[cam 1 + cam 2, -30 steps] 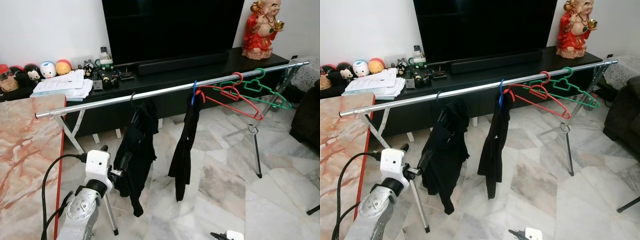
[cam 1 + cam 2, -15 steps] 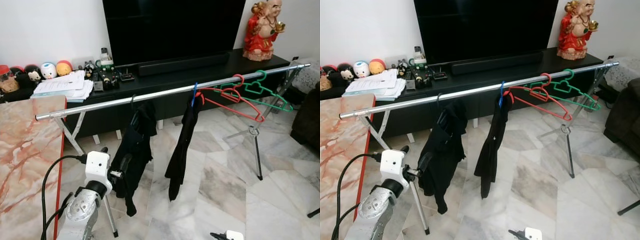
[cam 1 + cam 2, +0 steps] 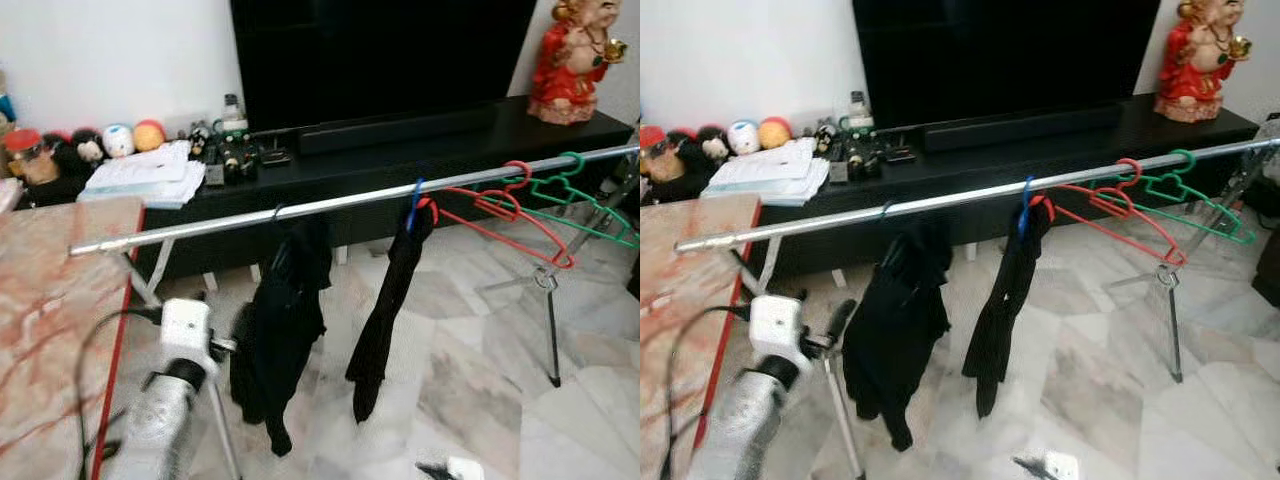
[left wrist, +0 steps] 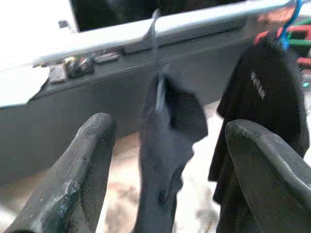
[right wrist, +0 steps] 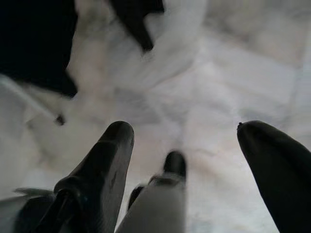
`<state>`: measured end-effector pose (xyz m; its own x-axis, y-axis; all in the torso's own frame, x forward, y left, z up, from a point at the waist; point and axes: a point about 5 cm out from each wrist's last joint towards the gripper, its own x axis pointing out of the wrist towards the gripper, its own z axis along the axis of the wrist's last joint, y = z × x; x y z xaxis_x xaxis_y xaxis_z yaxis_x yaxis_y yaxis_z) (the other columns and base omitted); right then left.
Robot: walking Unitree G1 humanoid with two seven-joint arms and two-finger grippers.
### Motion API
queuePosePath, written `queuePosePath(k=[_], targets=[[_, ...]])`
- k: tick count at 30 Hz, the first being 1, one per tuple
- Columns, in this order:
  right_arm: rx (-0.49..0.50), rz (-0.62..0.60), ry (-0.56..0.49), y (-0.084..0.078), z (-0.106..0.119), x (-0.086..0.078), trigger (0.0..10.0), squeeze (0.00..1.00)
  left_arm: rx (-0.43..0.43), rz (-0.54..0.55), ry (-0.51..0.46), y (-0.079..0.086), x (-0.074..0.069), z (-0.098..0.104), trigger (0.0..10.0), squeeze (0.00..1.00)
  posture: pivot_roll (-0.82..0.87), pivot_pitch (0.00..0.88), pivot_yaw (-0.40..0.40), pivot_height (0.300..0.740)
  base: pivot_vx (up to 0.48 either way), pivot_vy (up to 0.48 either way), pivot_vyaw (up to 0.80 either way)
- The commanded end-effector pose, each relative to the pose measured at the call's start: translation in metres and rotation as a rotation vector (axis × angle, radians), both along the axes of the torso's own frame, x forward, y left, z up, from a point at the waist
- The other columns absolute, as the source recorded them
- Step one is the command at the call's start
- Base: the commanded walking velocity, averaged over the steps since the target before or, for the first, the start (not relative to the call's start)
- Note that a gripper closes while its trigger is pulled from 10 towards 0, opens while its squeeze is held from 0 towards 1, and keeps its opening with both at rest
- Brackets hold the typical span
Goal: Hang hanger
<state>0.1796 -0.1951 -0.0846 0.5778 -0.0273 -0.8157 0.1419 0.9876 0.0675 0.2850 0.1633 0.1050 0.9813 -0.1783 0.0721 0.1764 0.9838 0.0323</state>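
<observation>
A silver rail (image 3: 340, 203) runs across the room on folding legs. A black garment (image 3: 283, 325) hangs from it on a grey hanger whose hook (image 3: 272, 212) sits over the rail. Further right hangs a second black garment (image 3: 388, 300) on a blue hanger, then a bare red hanger (image 3: 492, 212) and a green hanger (image 3: 592, 205). My left arm (image 3: 180, 345) is raised beside the first garment. My left gripper (image 4: 170, 160) is open, and the garment hangs just beyond its fingers (image 4: 82, 179). My right gripper (image 5: 189, 160) hangs low over the floor, open and holding nothing.
A marble table with a red edge (image 3: 118, 340) stands close on my left. Behind the rail is a black TV console (image 3: 420, 140) with papers (image 3: 145, 178), small figurines and a red statue (image 3: 575, 60). The rail's leg (image 3: 548, 310) stands on the marble floor at the right.
The whole picture has shifted right and blurred, so the camera has moved. Both garments have swung a little. My left arm has moved but is still beside the first garment.
</observation>
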Motion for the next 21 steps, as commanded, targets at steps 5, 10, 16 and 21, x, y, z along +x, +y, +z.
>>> queuePosePath(k=[5, 10, 16, 21], targets=[[0.032, -0.005, -0.006, 0.0115, -0.0004, 0.0025, 10.0, 0.00, 0.003, -0.010, 0.012, 0.0073, -0.0002, 0.0014, 10.0, 0.00, 0.11, 0.036, 0.029, 0.740, 0.325, 0.000, 0.00], [0.029, -0.001, -0.004, 0.0115, -0.0004, 0.0024, 10.0, 0.00, 0.005, -0.029, 0.018, 0.0054, -0.0008, 0.0006, 10.0, 0.00, 0.11, 0.036, 0.029, 0.740, 0.316, 0.000, 0.00], [0.030, 0.008, 0.008, 0.0115, -0.0009, 0.0019, 10.0, 0.00, 0.010, -0.033, 0.022, 0.0051, -0.0005, 0.0006, 10.0, 0.00, 0.11, 0.037, 0.029, 0.740, 0.297, 0.000, -0.48], [0.030, -0.002, -0.002, 0.0113, -0.0005, 0.0024, 10.0, 0.00, 0.027, -0.033, 0.040, 0.0058, 0.0002, -0.0010, 10.0, 0.00, 0.11, 0.037, 0.028, 0.740, 0.108, 0.000, -0.11]])
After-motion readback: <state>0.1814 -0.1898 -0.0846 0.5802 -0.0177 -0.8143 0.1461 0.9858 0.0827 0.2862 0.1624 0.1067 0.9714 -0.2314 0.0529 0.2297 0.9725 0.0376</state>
